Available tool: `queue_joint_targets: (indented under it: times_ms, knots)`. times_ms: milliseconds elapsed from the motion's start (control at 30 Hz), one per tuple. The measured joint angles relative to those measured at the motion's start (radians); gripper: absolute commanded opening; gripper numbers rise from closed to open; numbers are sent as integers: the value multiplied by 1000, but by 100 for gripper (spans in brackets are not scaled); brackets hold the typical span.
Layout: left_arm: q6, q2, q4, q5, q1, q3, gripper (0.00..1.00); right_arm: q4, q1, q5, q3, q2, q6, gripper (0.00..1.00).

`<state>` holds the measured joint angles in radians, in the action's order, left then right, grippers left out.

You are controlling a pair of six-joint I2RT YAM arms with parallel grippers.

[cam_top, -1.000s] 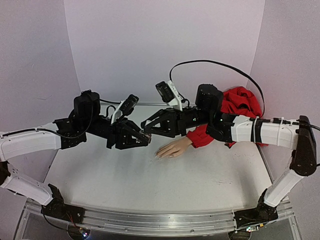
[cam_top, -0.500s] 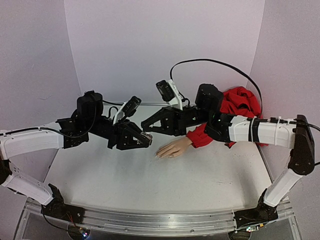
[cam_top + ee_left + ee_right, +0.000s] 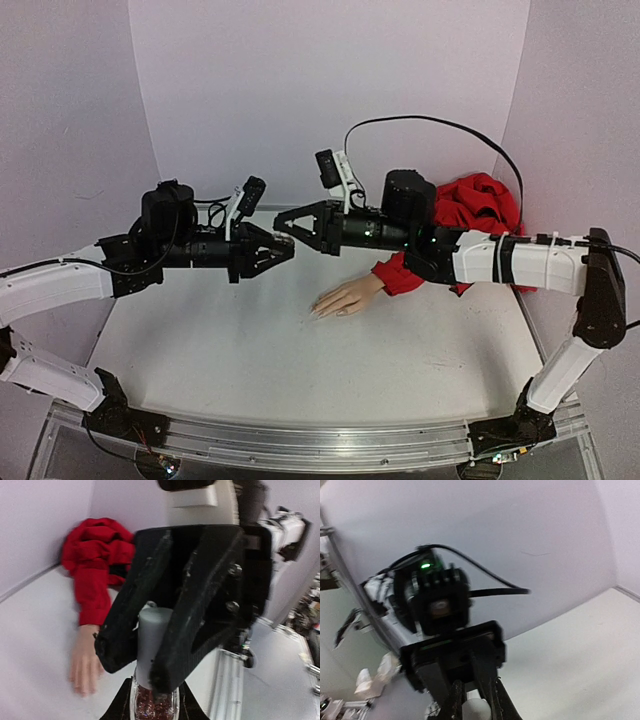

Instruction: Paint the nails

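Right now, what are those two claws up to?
Left claw grips polish bottle, midair. Right claw clamped on its cap. Mannequin hand lies on table, nothing blocking it.

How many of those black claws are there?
2. The left claw holds a glitter polish bottle in mid-air above the table; the right claw, facing it, grips the bottle's cap.
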<state>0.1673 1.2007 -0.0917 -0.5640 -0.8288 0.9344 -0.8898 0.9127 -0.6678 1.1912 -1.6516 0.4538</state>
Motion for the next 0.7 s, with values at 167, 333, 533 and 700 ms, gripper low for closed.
queue_joint_targets:
  times_ms: [167, 333, 533, 700]
  knots:
    - [-100, 25, 43, 359, 16, 0, 0, 209, 117, 634, 163, -103, 19, 0]
    - [-148, 77, 49, 505, 7, 0, 0, 301, 177, 940, 244, -179, 109, 0]
    - [-131, 60, -23, 491, 2, -63, 0, 375, 186, 939, 266, -173, 101, 39]
    - [-63, -4, -46, 475, 7, -137, 0, 450, 164, 781, 237, -140, 68, 70]
